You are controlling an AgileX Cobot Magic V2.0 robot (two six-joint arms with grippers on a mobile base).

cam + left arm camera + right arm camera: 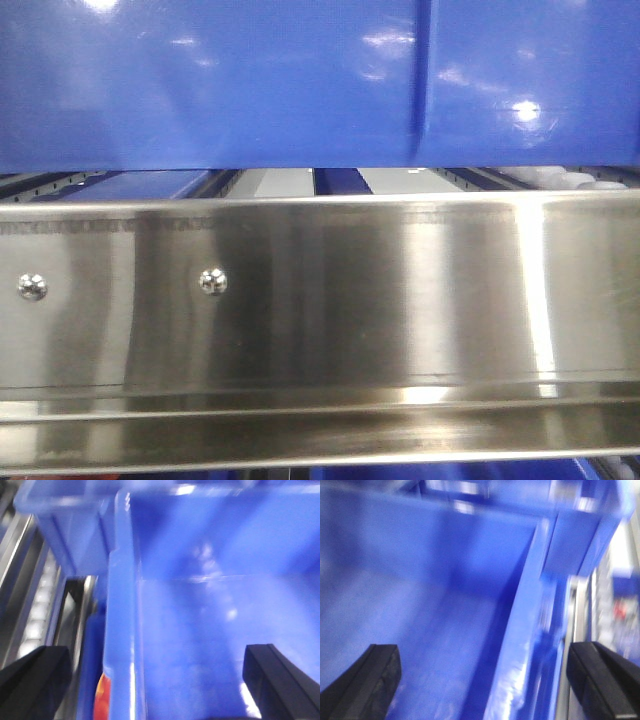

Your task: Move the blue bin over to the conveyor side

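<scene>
The setting is an industrial goods-handling area, such as a warehouse or factory line. A brushed stainless-steel rail (320, 300) with domed bolts (212, 282) spans the near side, and white rollers (575, 180) show behind it at the far right. A large glossy blue plastic bin (250, 80) stands just beyond the rail.

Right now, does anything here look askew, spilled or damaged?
Nothing stands out. The blue bin looks empty, shows no damage and sits level above the steel rail. The only oddity is an orange-red patch low by the bin's outer wall, too blurred to identify.
</scene>
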